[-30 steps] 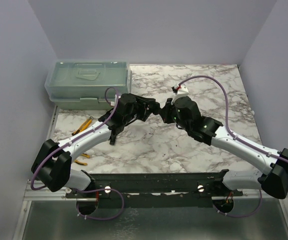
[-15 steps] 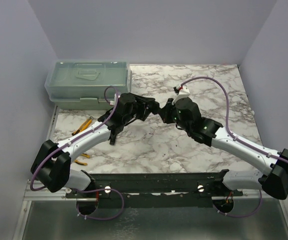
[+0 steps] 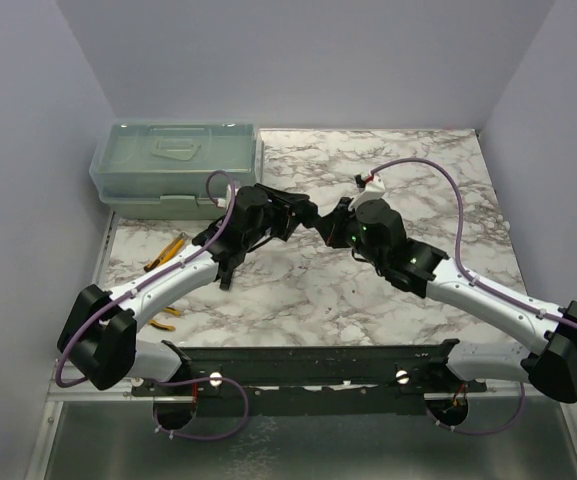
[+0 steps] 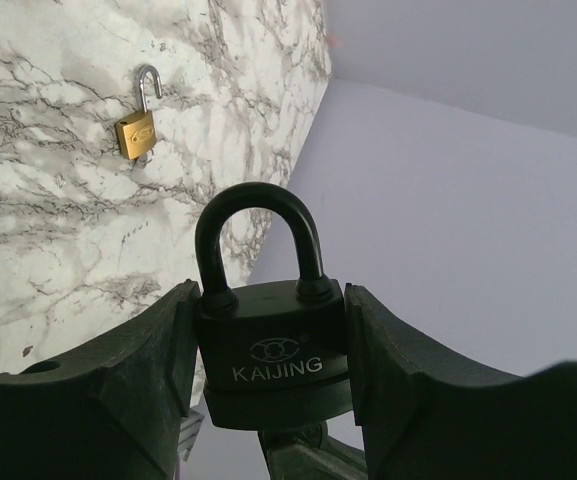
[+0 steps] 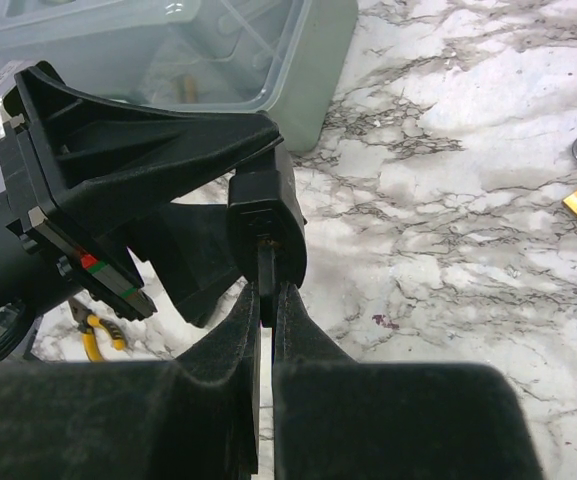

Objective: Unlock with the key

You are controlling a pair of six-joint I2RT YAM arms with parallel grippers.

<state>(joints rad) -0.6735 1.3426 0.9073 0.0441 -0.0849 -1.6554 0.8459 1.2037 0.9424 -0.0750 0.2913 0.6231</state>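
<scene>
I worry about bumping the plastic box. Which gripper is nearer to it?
Left. In the top view the left gripper, clamping the padlock, sits just right of the box. The right gripper, pinching the key, faces it from farther right.

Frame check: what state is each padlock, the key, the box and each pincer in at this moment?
Black padlock: shackle shut, clamped in the left pincer.
Key: pinched in the shut right pincer, at the black padlock's underside; cannot tell whether it is turned.
Brass padlock: shackle open, lying on the table.
Plastic box: lid closed.
</scene>
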